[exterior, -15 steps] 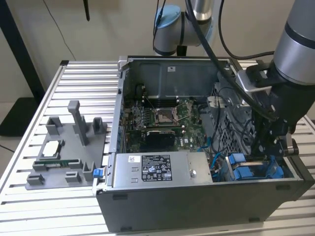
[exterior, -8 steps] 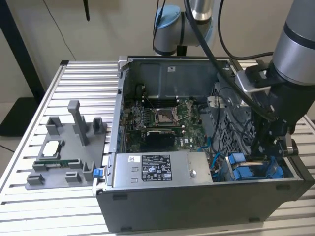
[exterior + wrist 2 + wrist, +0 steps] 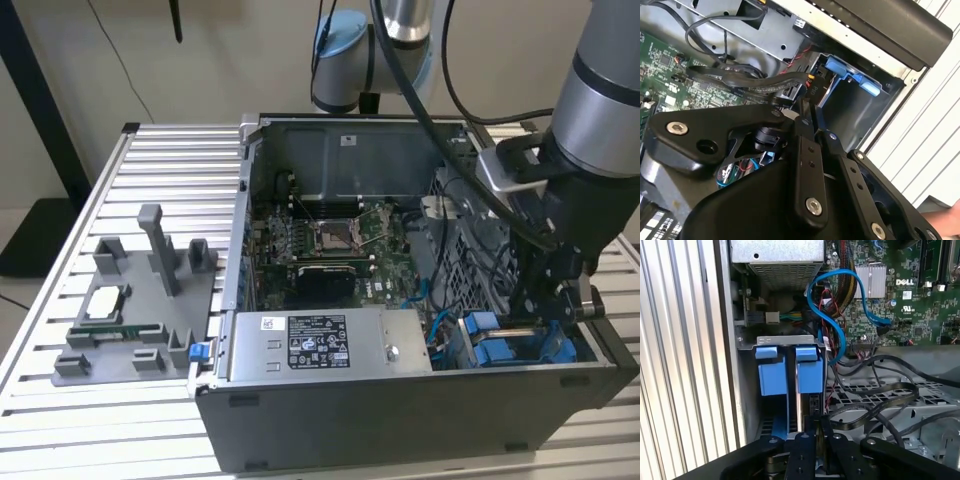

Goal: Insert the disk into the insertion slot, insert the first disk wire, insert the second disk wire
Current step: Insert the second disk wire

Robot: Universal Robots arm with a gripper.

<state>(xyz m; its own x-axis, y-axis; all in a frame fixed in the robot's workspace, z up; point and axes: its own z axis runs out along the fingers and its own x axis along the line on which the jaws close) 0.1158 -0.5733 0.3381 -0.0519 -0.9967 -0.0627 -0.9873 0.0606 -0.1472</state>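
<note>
From my console, the gripper [image 3: 815, 440] stands directly over the disk [image 3: 809, 371], which sits on edge in the insertion slot [image 3: 774, 422] at the case corner (blue carrier tabs uppermost), its long axis running straight down; the fingers look pinched narrow on a black cable's plug at the disk.

The robot arm [image 3: 600, 110] is wearing smooth silver-grey tubes and a light blue cap. Black cables are hanging along it. Its black gripper [image 3: 812, 145] is showing round silver screws.
</note>
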